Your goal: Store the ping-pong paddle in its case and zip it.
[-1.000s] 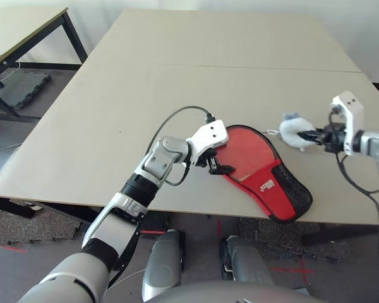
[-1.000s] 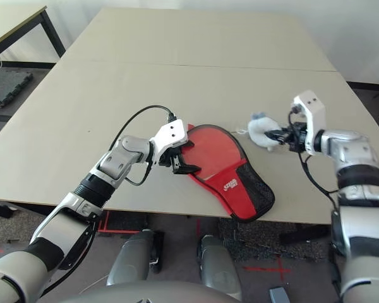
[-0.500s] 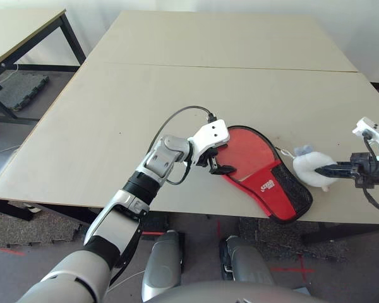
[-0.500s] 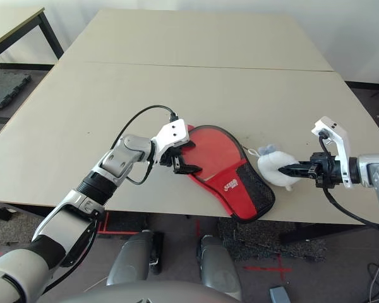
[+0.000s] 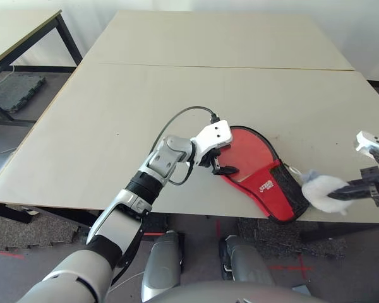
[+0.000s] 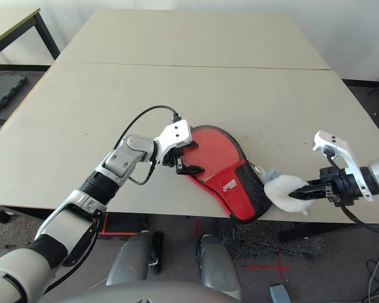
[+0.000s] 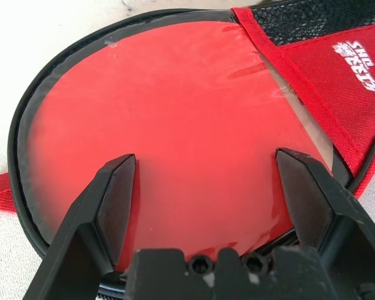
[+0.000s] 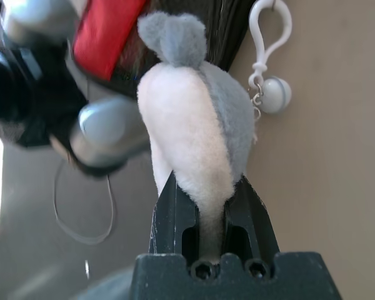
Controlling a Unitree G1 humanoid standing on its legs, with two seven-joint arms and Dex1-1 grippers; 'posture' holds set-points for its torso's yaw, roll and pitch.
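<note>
The table (image 5: 177, 95) is the largest thing here, pale and bare across its far half. On it, toward four o'clock from its middle and near the front edge, lies the case (image 6: 224, 170), red side up, its black mesh and white logo at the five o'clock end. The ping-pong paddle (image 7: 175, 125) appears to sit inside it: the left wrist view shows a smooth red round face under a clear film, ringed by the black zipper rim, which the head views do not resolve. I cannot see the handle.

The left gripper (image 6: 188, 163) rests at the case's nine o'clock edge with its jaws spread wide, straddling the red face and clamping nothing. The right gripper (image 6: 306, 189) is at three o'clock of the case, just inside the table's front edge, pinched tight on the white fuzzy lump (image 6: 284, 190). The right wrist view makes clearer what the head views show small: a small white clip and bead (image 8: 272, 75) hanging from the lump.

Judging by this, the paddle is stowed and zipping is the step in hand. The next move likely calls for the left gripper to pin the case while the right pulls along the rim.
</note>
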